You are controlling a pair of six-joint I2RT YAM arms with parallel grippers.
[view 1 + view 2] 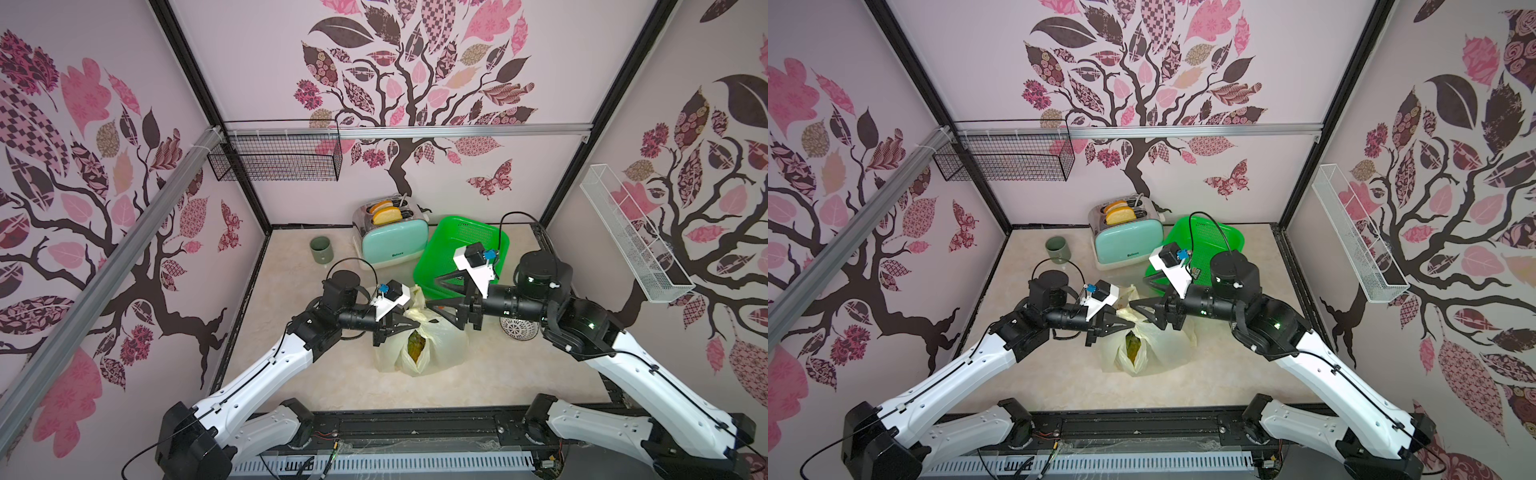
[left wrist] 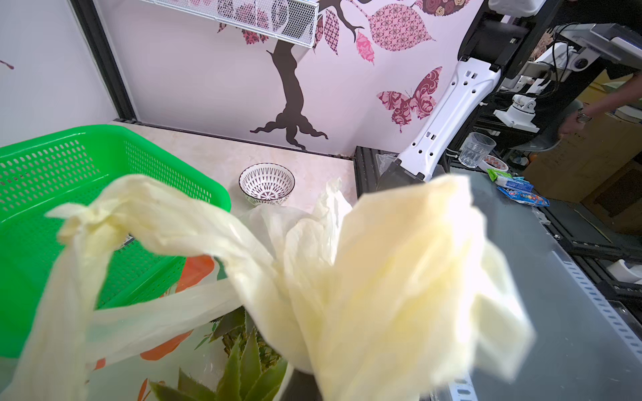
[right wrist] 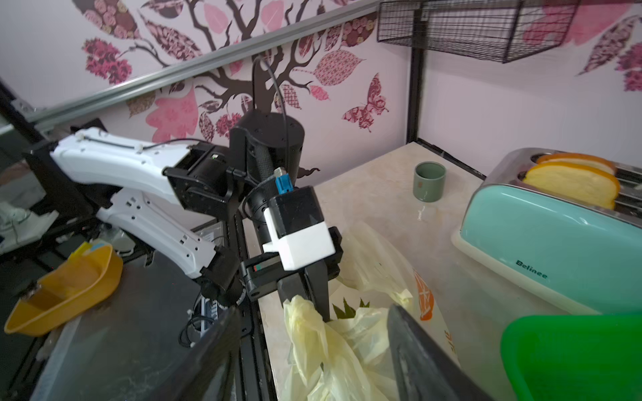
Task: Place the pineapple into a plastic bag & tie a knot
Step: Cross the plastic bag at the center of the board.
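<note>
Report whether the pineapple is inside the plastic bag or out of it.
Inside. The pineapple sits within the plastic bag, visible through its gaping mouth in both top views.

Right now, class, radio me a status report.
Left tool shut on plastic bag handle. Right tool open beside it. Pineapple inside, mouth gaping. Green basket close behind.

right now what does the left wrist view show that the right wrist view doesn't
Only the left wrist view shows the patterned bowl and a glass off the table. Only the right wrist view shows the toaster, the mug and the left gripper, shut on the bag. Both show the bag, the pineapple leaves inside it and the green basket.
</note>
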